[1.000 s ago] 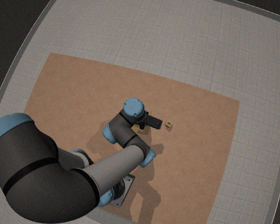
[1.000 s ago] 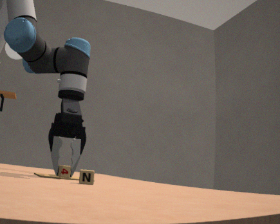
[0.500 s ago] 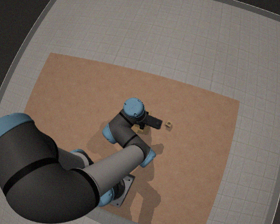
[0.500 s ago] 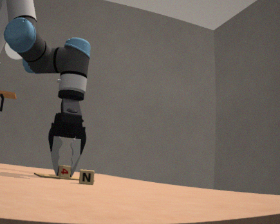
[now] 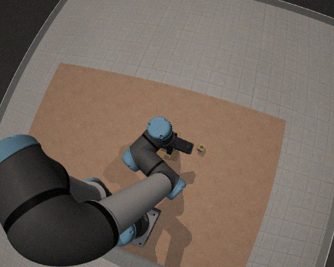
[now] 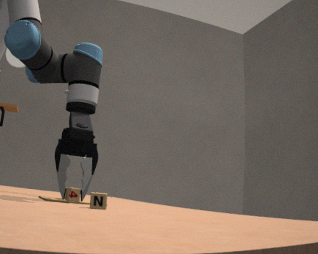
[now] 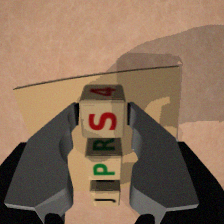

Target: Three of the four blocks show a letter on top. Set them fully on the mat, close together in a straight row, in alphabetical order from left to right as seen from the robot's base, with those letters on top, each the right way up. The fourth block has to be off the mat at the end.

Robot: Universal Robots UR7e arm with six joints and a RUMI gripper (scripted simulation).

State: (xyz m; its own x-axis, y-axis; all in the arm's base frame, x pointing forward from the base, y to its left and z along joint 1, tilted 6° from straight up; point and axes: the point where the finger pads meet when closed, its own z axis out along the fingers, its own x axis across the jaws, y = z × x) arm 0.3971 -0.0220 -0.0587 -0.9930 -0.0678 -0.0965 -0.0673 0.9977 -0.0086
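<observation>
My gripper (image 6: 74, 194) points straight down at the mat (image 7: 50, 100), a thin light tan sheet on the brown table. A block with a red S on top and a red 4 on its side (image 7: 102, 119) rests on the mat between the fingertips. The fingers stand slightly apart from its sides, so the gripper is open. In the wrist view, faces with a green R (image 7: 102, 146), a green P (image 7: 104, 169) and a black J (image 7: 104, 192) line up behind the S. A block with a black N on its side (image 6: 99, 201) sits just right of the mat's edge and also shows in the overhead view (image 5: 200, 147).
The arm's wrist (image 5: 161, 130) hides the mat and the S block in the overhead view. The brown table top (image 5: 104, 115) is surrounded by grey tiled floor. A small wooden shelf (image 6: 4, 108) sits far left in the side view.
</observation>
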